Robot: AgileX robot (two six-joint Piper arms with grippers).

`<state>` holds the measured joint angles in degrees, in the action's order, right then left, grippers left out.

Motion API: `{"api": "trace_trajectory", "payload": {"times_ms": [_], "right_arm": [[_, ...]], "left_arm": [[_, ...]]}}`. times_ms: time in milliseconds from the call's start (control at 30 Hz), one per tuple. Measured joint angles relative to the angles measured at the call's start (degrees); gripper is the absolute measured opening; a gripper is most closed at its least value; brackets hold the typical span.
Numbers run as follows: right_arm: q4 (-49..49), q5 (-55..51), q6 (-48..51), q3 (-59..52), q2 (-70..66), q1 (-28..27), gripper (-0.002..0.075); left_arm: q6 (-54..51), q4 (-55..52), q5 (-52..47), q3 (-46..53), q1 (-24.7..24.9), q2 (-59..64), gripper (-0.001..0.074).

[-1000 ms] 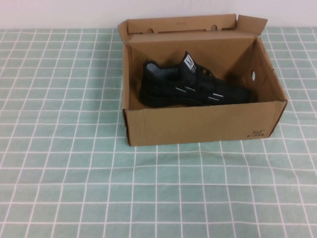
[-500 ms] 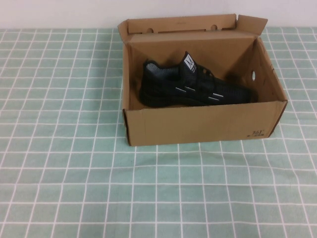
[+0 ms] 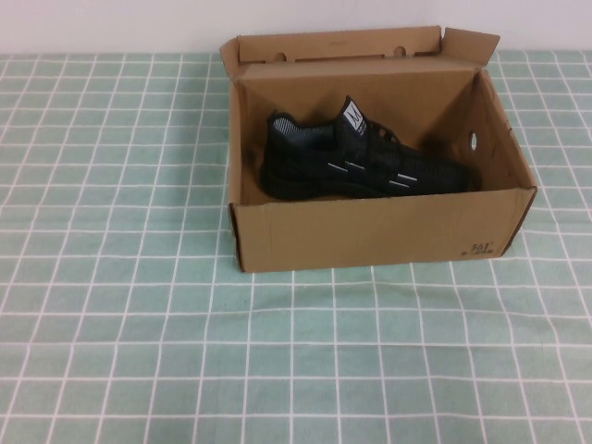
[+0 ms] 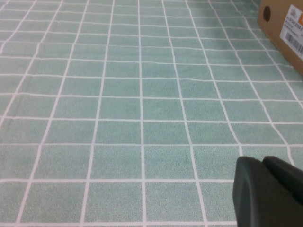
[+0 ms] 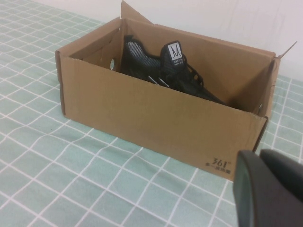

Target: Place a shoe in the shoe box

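High view: shoe [image 3: 356,159] lies inside shoe box [image 3: 370,236].
Print: "361°" on box front.
Left gripper [image 4: 267,191]: over tablecloth [image 4: 118,104], jaws unclear.
Right gripper [image 5: 270,189]: near box, jaws unclear.

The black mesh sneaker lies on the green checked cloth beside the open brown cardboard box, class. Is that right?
Not quite. The black mesh sneaker lies inside the open brown cardboard box, as the high view shows. Each claw appears only partly in its wrist view, away from the box.

Matt cardboard shoe box [image 3: 370,236] (mesh shoe [image 3: 361,162])
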<state>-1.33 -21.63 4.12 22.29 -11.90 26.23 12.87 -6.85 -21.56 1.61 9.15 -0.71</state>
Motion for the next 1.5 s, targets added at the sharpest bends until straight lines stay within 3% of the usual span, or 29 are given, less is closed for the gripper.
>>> {"api": "trace_trajectory", "payload": {"times_ms": [267,367,533,733,1100,1500], "right_arm": [[0.0,0.0,0.0,0.0,0.0,-0.5,-0.0008],[1.3,0.0,0.0,0.0,0.5,-7.7,-0.0008],[-0.2,0.0,0.0,0.0,1.7,-24.8,-0.0008],[-0.3,3.0,0.0,-3.1,7.3,-35.1,-0.0008],[0.9,3.2,-0.4,-24.1,14.1,-36.7,-0.0008],[1.3,2.5,-0.8,-23.8,14.1,-34.3,-0.0009]], "left_arm": [[0.0,-0.7,-0.1,0.0,0.0,0.0,-0.0003],[0.0,-0.8,-0.1,0.0,0.0,0.0,-0.0003],[0.0,-0.8,-0.1,0.0,0.0,0.0,-0.0003],[-0.2,-1.2,-0.1,0.0,0.0,0.0,-0.0003],[-0.2,-1.7,-0.1,0.0,0.0,0.0,-0.0003],[-0.2,-1.7,-0.4,0.0,0.0,0.0,-0.0003]]}}
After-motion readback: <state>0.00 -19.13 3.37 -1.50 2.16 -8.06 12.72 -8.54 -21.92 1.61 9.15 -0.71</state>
